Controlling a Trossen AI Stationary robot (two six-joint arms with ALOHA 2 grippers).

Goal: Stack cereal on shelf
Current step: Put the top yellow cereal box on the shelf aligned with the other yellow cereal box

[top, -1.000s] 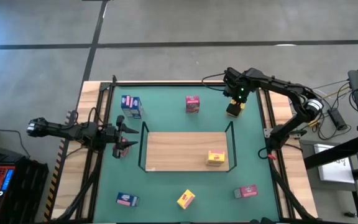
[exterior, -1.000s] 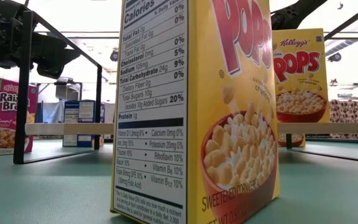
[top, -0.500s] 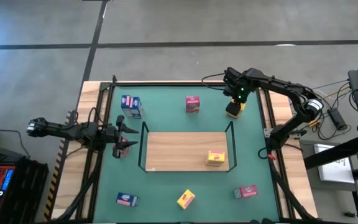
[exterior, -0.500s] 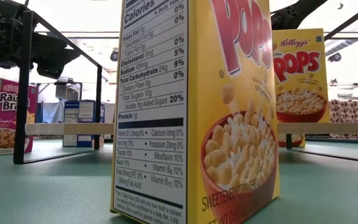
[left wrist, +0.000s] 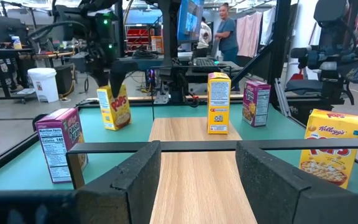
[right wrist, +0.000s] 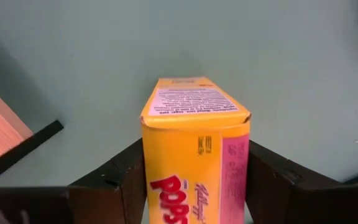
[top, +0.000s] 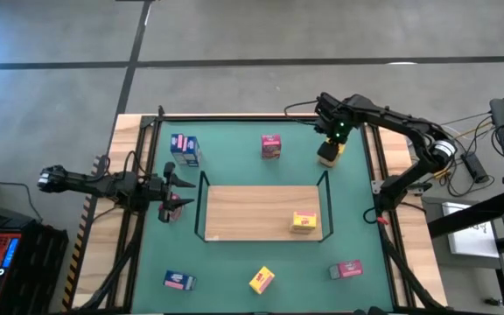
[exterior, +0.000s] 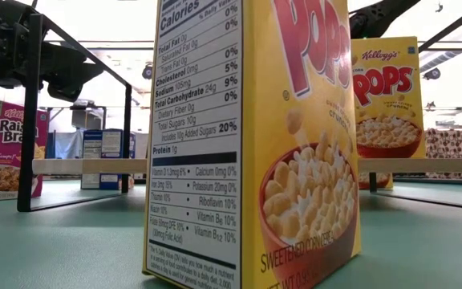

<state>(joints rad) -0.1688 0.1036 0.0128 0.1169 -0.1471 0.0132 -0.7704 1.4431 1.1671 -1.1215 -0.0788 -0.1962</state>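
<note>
My right gripper point(top: 329, 144) is at the table's far right, shut on a yellow cereal box point(top: 326, 156), which also shows in the right wrist view point(right wrist: 194, 143) and the left wrist view point(left wrist: 114, 106). The shelf point(top: 252, 210) lies mid-table with one yellow box point(top: 304, 222) standing on it. My left gripper point(top: 182, 186) is open and empty at the shelf's left end, beside a pink box point(top: 171, 210). Other boxes stand on the green table: blue point(top: 185, 149), pink point(top: 270, 146), blue point(top: 178, 280), yellow point(top: 262, 280), pink point(top: 346, 269). My right gripper pinches the yellow box between its two fingers point(right wrist: 120, 180), one on each of two opposite sides point(right wrist: 146, 180). In the left wrist view the fingers come from above onto the box's upper part point(left wrist: 107, 87). The box is slightly tilted; whether its lower end touches the table I cannot tell.
Thin black rails point(top: 201, 206) stand at the shelf's ends. In the low view a yellow box point(exterior: 251, 144) fills the foreground. Wooden borders and black frame bars point(top: 138, 175) edge the table. People and equipment show in the room beyond point(left wrist: 219, 28).
</note>
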